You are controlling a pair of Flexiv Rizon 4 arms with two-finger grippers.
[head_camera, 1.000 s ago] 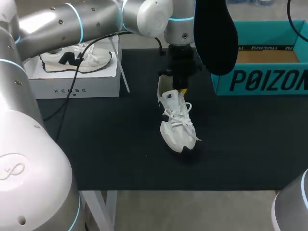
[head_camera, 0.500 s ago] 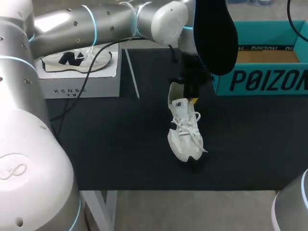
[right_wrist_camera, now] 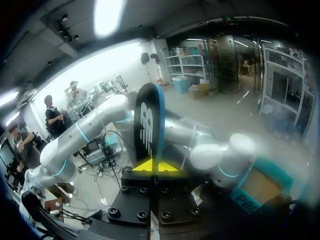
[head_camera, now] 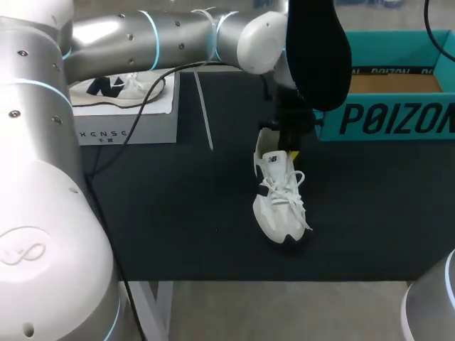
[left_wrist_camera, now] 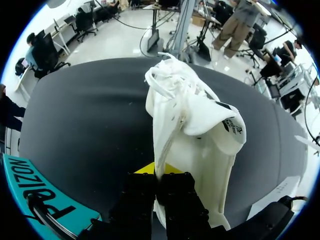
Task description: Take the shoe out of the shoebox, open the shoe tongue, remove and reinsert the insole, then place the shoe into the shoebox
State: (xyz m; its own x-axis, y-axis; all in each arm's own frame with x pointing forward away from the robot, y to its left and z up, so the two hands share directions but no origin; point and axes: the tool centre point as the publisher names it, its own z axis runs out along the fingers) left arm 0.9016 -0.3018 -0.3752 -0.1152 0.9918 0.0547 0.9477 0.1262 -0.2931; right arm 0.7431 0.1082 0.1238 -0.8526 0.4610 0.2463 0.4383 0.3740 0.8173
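— Where is the shoe, and what has hold of it?

— The white shoe (head_camera: pixel 279 202) is right of centre in the head view, over the black table (head_camera: pixel 178 213). Its toe points toward the lower edge. My left gripper (left_wrist_camera: pixel 158 174) is closed on the collar wall at the heel end, one finger inside and one outside. I cannot tell whether the toe touches the table.

— And the insole?

— It is out of the shoe. The black insole (head_camera: pixel 318 53) hangs at the top of the head view, right of centre and above the shoe. My right gripper (right_wrist_camera: pixel 150 167) is clamped on its lower end, so it stands upright between the yellow tips.

— Any writing?

— The insole carries a white logo on its black face. The shoe's tongue has a small dark logo. The teal shoebox (head_camera: pixel 387 117) at the upper right has large dark block lettering along its front wall, and it stands open with a brown floor showing. At the upper left, a white box (head_camera: pixel 121 131) has small spaced dark letters on its front. A second shoe (head_camera: pixel 117 85) with a big dark side logo lies on top of it.
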